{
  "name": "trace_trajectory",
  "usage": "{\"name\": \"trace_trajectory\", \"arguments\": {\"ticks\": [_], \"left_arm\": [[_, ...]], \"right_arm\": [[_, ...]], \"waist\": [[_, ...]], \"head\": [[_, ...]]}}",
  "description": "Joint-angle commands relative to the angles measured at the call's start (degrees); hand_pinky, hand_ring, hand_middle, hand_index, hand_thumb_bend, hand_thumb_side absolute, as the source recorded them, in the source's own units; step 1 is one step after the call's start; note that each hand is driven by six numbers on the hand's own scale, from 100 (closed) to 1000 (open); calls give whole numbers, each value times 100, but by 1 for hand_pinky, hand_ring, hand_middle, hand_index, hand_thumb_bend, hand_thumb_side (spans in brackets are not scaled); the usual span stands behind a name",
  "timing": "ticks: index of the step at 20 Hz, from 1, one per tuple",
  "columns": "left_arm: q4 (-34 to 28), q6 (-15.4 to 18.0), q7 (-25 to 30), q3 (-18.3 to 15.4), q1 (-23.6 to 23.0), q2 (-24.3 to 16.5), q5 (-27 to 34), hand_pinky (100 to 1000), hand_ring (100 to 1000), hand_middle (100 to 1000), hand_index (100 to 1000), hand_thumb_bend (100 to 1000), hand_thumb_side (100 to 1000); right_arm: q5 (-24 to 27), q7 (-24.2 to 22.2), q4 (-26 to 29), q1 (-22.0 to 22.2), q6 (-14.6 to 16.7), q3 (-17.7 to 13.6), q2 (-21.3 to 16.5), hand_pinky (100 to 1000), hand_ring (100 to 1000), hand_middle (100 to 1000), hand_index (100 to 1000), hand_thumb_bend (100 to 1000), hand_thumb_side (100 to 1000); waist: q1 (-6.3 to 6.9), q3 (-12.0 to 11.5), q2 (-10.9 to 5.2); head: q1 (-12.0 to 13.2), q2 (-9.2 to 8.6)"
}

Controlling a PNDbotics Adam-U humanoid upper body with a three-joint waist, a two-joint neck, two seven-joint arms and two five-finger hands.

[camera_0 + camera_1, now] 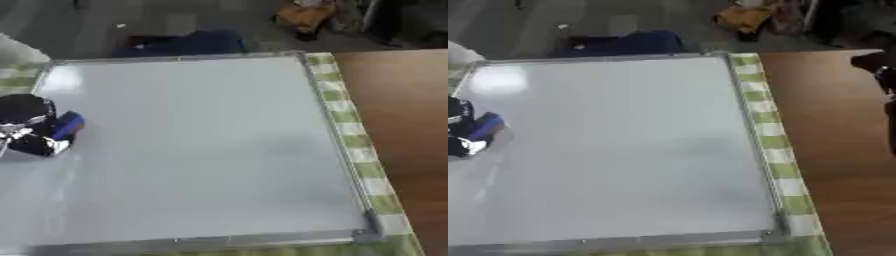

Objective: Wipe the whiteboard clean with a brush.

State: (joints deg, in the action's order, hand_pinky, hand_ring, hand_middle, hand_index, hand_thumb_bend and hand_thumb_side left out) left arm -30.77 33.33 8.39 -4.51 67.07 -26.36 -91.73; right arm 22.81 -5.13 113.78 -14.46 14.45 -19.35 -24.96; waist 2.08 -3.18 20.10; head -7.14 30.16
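A large whiteboard point(201, 145) with a silver frame lies flat on the table and fills most of both views. Its surface looks white, with a faint grey smudge point(293, 147) right of the middle. At the board's left edge my left hand point(26, 130) has its fingers curled round a blue brush point(68, 125), which rests on the board. My right hand point(881, 67) shows only as a dark shape at the right edge of the right eye view, above the brown table; its fingers are not clear.
A green and white checked cloth point(350, 135) lies under the board. Brown table top point(402, 125) runs along the right. Beyond the far edge are a dark blue object point(179, 44) and an orange-brown thing point(306, 15) on the floor.
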Motion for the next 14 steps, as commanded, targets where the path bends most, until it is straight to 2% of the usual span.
{"name": "trace_trajectory", "arguments": {"ticks": [1, 5, 10, 14], "left_arm": [[94, 25, -7, 5, 15, -9, -40, 668, 432, 257, 263, 318, 710], [108, 6, -26, 15, -3, -19, 16, 677, 474, 336, 326, 290, 791], [145, 66, 86, 25, -19, -26, 116, 684, 497, 365, 333, 409, 937], [129, 77, 152, 36, -28, -34, 176, 683, 497, 363, 332, 434, 972]], "right_arm": [[-62, -1, 81, -38, -13, -39, -106, 770, 640, 494, 581, 243, 1000], [-81, 16, 81, -35, -16, -44, -106, 770, 640, 493, 579, 246, 1000], [-88, 62, 81, -35, -33, -45, -104, 770, 640, 492, 578, 242, 1000], [-89, 101, 81, -33, -46, -47, -104, 770, 639, 491, 577, 240, 1000]], "waist": [[-17, 19, -81], [-21, 21, -76], [-26, 9, -82], [-28, 11, -89]], "head": [[4, -52], [-2, -58], [-2, -51], [-1, -63]]}}
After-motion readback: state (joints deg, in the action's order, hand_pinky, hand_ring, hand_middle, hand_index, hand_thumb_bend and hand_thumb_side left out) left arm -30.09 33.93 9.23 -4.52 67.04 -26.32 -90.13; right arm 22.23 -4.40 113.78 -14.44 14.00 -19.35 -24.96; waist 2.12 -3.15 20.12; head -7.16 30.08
